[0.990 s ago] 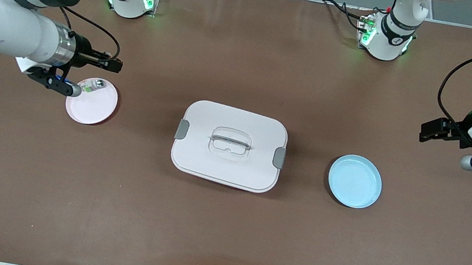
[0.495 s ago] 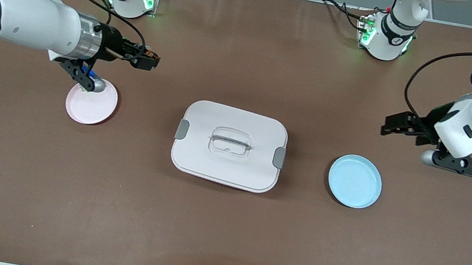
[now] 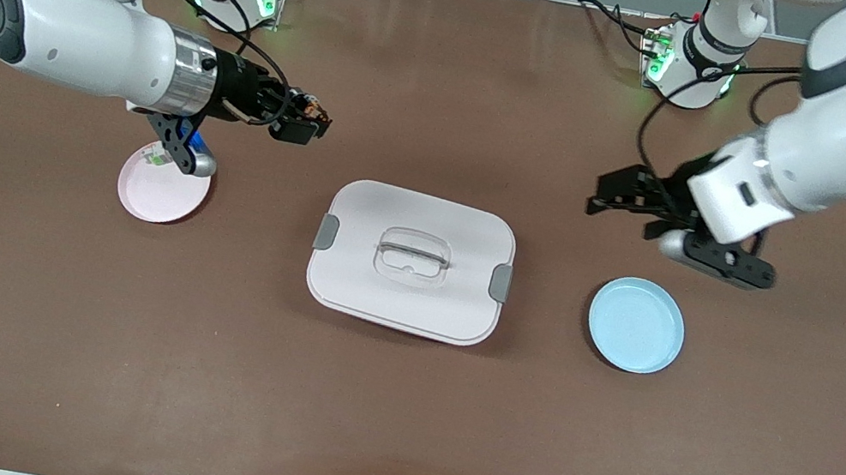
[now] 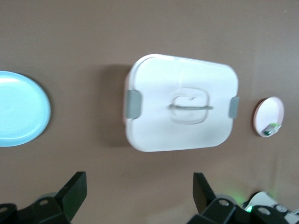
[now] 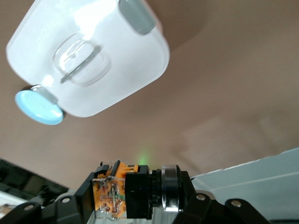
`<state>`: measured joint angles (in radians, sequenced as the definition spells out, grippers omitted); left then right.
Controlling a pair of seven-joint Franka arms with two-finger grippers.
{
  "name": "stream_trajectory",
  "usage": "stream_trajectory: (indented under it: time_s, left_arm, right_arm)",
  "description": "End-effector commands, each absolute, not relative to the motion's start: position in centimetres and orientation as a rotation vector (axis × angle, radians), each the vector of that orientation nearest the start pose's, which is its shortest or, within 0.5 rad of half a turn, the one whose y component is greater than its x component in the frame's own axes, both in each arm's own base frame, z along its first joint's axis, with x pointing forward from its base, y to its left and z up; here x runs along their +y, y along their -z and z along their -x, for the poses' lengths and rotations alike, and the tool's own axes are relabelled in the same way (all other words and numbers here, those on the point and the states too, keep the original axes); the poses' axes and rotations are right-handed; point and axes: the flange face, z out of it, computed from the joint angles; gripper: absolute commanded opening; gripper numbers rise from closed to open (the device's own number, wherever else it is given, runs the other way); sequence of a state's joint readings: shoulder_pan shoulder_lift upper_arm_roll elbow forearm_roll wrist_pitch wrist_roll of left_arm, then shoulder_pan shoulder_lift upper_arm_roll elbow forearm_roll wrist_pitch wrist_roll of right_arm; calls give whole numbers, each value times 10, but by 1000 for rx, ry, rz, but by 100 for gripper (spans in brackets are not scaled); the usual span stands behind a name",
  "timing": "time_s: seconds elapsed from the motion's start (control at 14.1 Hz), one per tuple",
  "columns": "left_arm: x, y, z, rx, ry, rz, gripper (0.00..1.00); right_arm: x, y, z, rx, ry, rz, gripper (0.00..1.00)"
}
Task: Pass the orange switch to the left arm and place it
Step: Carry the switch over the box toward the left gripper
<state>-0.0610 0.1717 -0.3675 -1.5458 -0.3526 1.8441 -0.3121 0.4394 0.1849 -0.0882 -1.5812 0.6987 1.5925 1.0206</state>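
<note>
Working from the front camera outward, we meet the blue plate (image 3: 636, 325) first, bare, toward the left arm's end of the table. Level with it sits the white latched box (image 3: 411, 261), mid-table, lid closed. The pink plate (image 3: 162, 190) lies toward the right arm's end; a small green-and-silver piece (image 3: 159, 157) rests on the rim of it farther from the front camera.

Above the table and farther from the front camera than the box, the two arms face each other. Our right gripper (image 3: 308, 121) hangs over bare mat between the pink plate and the box, its fingers clamped on the orange switch (image 5: 117, 194); the right wrist view shows the switch's orange body and black barrel pinched between the pads. Our left gripper (image 3: 608, 200) is over the mat just farther back than the blue plate, fingers spread wide with nothing between them.

We judge the pickup done and the carry toward a handover under way. Next, we think both grippers must meet over the strip of mat on the bases' side of the box, high enough to clear its lid. The left fingers should close on the exposed end before the right ones let go. A small part leaves little room for two grips.
</note>
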Motion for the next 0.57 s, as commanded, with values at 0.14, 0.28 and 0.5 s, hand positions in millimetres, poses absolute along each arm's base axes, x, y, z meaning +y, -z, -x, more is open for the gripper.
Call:
stream_trajectory:
  time_s: [0.14, 0.28, 0.5]
  left_arm:
    - [-339, -581, -532, -95, 2, 3644, 100]
    - [-361, -591, -518, -137, 24, 3671, 100]
    - [-384, -597, -509, -280, 98, 3744, 100]
  right_arm:
    - [318, -543, -562, 1127, -767, 2264, 13]
    - [346, -541, -559, 1216, -731, 2213, 13]
    - [377, -532, -555, 1321, -706, 2145, 15]
